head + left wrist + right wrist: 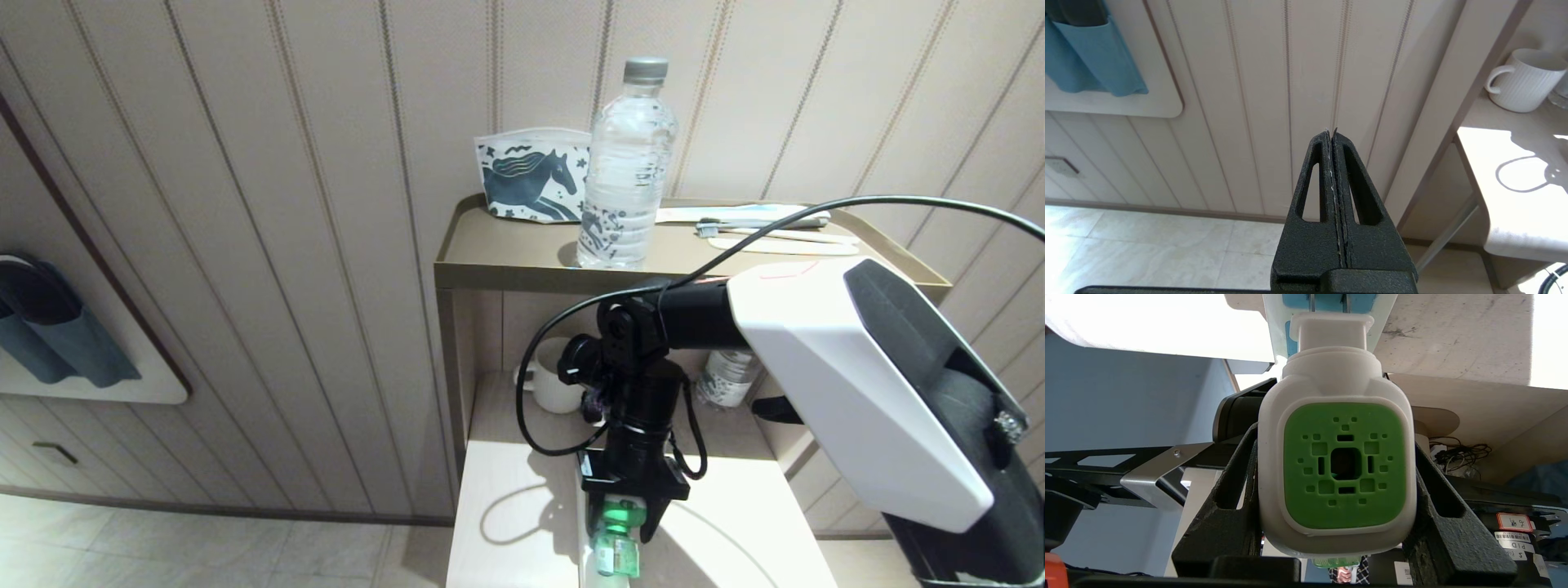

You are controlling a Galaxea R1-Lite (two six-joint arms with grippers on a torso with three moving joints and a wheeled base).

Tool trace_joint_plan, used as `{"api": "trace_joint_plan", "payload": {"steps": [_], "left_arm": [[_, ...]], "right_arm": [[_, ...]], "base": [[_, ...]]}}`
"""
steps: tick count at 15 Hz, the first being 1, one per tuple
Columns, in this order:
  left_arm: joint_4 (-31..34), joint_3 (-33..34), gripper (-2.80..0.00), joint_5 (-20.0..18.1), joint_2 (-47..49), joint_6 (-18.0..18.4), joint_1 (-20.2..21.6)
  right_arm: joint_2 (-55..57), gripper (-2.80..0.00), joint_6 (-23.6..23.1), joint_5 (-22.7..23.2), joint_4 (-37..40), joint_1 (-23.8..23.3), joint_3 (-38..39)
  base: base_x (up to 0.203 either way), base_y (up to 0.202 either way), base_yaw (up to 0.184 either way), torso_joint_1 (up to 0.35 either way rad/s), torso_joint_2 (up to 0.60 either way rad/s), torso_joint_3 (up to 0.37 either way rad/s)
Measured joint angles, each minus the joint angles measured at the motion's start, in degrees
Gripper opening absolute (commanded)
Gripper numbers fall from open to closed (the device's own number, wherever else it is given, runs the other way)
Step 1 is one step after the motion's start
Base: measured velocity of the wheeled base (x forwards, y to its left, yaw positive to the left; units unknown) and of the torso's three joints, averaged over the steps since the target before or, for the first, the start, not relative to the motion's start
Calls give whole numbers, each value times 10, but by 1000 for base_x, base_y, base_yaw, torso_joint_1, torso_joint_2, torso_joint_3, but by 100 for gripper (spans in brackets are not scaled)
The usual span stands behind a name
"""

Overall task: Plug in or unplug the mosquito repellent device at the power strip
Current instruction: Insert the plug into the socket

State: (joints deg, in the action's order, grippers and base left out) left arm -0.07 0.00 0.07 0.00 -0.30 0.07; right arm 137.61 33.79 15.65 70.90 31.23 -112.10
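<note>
My right gripper (624, 510) reaches down over the pale table and is shut on the mosquito repellent device (616, 543). Its black fingers (1229, 498) press both white sides of the device (1337, 465), whose square green vented top faces the wrist camera. Its white plug neck (1331, 328) points at the power strip (1295, 301), and two thin metal pins show between the neck and a blue-tinted socket. In the head view the power strip (582, 535) is a narrow white bar at the table's front, mostly hidden by the gripper. My left gripper (1331, 132) hangs shut and empty beside the table, near the panelled wall.
A clear water bottle (624, 163), a horse-print pouch (531, 184) and toothbrushes (767, 229) sit on the upper shelf (506, 253). A white mug (555, 384) and a second bottle (727, 376) stand on the lower shelf behind my right arm. A black cable (531, 425) loops from the wrist.
</note>
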Motion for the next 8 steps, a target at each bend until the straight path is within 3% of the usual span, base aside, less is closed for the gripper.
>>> {"api": "trace_joint_plan", "payload": {"steps": [8], "left_arm": [[-1, 0, -280, 0, 0, 0, 0]], "right_arm": [[17, -280, 11, 7, 21, -4, 7]], "base": [[0, 0, 0, 0, 0, 0]]}}
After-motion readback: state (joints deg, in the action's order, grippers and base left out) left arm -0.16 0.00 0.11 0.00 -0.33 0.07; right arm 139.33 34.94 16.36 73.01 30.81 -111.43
